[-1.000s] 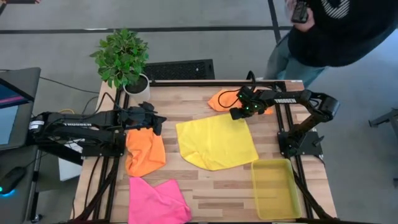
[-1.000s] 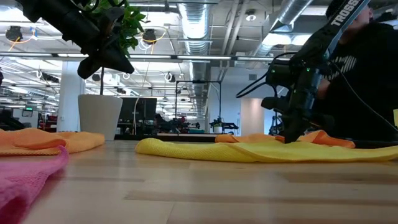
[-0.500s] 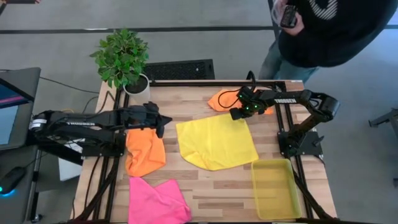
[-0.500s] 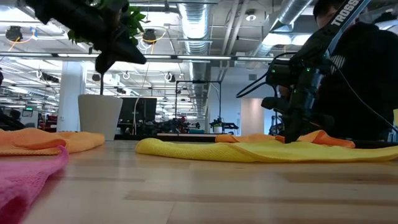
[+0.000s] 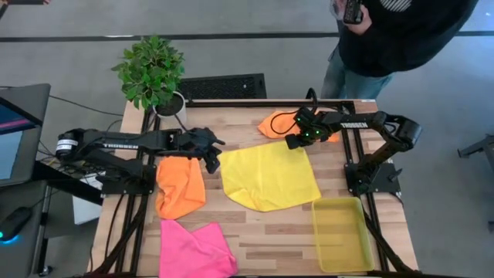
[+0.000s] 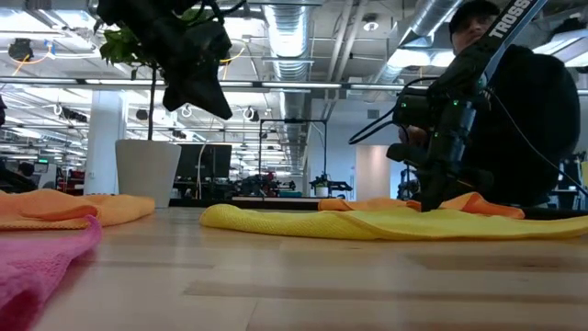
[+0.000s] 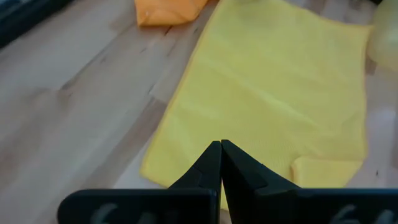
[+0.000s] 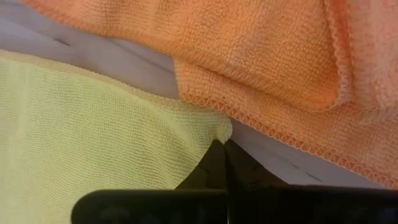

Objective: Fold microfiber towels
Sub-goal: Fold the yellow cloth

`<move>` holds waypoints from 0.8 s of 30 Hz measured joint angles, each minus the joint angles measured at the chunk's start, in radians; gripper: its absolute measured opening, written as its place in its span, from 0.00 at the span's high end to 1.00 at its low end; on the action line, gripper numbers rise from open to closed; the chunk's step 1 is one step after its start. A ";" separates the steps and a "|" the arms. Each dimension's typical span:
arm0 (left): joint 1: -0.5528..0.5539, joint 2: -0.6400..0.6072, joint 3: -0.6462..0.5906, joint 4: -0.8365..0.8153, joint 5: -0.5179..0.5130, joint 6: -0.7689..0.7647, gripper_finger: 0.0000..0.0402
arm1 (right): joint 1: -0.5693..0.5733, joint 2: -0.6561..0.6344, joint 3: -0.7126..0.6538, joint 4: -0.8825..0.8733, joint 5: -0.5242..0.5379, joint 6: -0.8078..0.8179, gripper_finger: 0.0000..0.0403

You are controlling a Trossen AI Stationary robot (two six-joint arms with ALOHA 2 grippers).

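The yellow towel (image 5: 266, 176) lies spread flat at the table's middle. My right gripper (image 5: 291, 143) is down at its far right corner, shut on it. My left gripper (image 5: 214, 161) is shut and empty, held well above the table (image 6: 216, 106) over the yellow towel's far left corner (image 7: 186, 149). One orange towel (image 5: 180, 188) lies crumpled at the left. The other orange towel (image 5: 276, 123) lies at the far edge, just beyond my right gripper. The pink towel (image 5: 193, 249) lies at the near left. My right gripper pinches the yellow towel's far right corner (image 8: 219, 132) between its two shut fingers, at the very tip of the corner. The fingers come from above, pointing down (image 6: 430, 200). The corner and the whole towel lie on the table, slack.
A rigid yellow bin (image 5: 342, 233) stands at the near right. A potted plant (image 5: 153, 73) stands at the far left corner. A person in dark clothes (image 5: 401, 38) stands beyond the far right edge. Bare wood shows along the near edge between the pink towel and the bin.
My left gripper has gone toward the table's right edge, from over the left orange towel to over the yellow towel's far left corner, staying shut and high. My right gripper and the towels have kept still.
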 joint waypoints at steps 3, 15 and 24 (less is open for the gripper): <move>0.001 0.009 0.002 -0.016 -0.003 -0.058 0.99 | 0.000 0.000 0.000 0.000 0.000 -0.010 1.00; 0.060 0.021 0.001 -0.070 -0.014 -0.340 0.70 | 0.000 0.000 0.000 0.000 -0.003 -0.026 1.00; 0.111 0.150 0.001 -0.060 0.085 -0.432 0.64 | 0.000 0.000 0.000 0.000 -0.004 -0.026 0.99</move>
